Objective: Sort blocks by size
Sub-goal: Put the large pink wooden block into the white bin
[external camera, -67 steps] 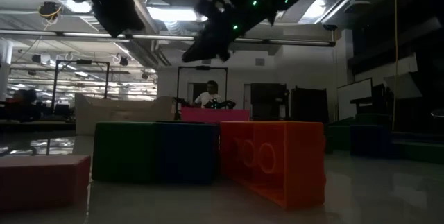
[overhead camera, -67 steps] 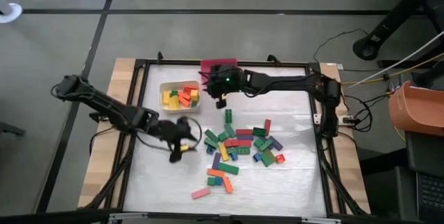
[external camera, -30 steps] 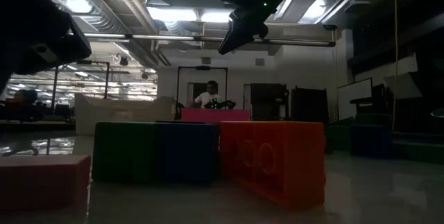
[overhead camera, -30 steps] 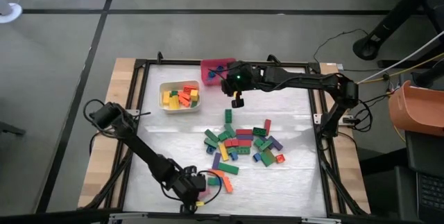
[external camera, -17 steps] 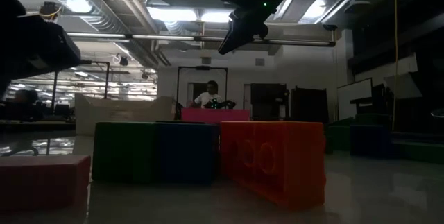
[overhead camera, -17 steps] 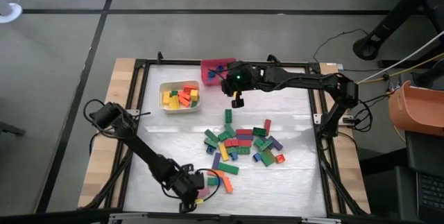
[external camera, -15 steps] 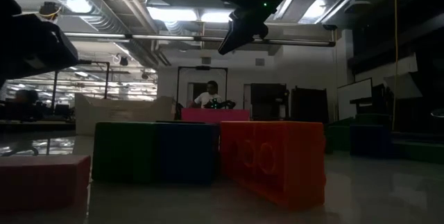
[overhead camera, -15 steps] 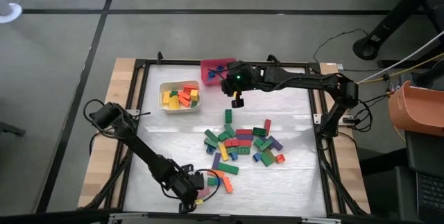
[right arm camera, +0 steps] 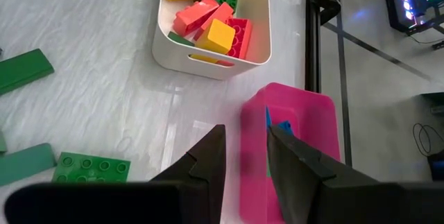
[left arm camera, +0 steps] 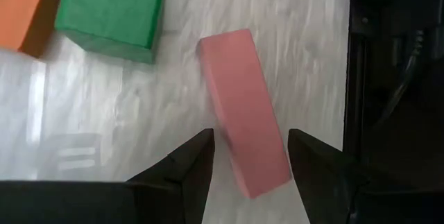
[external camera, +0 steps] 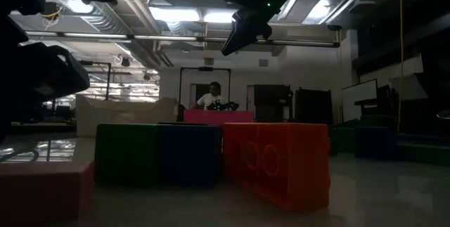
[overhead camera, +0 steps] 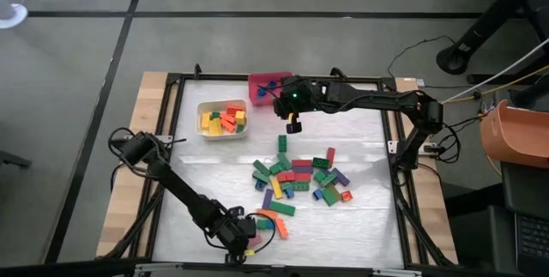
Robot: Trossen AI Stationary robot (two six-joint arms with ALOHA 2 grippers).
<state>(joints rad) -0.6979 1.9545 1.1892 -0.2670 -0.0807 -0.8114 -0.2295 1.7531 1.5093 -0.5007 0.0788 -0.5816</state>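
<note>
Pink block [left arm camera: 244, 112] | lying between left pincer [left arm camera: 250, 156] fingers | untouched

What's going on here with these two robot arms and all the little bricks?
They are sorting blocks into bins. The left gripper is down at the table's near edge, fingers open on either side of a pink block, not yet gripping it. The right gripper hangs by the pink bin, beside the white bin. Most blocks are loose mid-table.

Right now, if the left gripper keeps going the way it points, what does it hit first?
Most likely the pink bar block: the left gripper points down at it, open fingers straddling its near end. Height above it is unclear.
</note>
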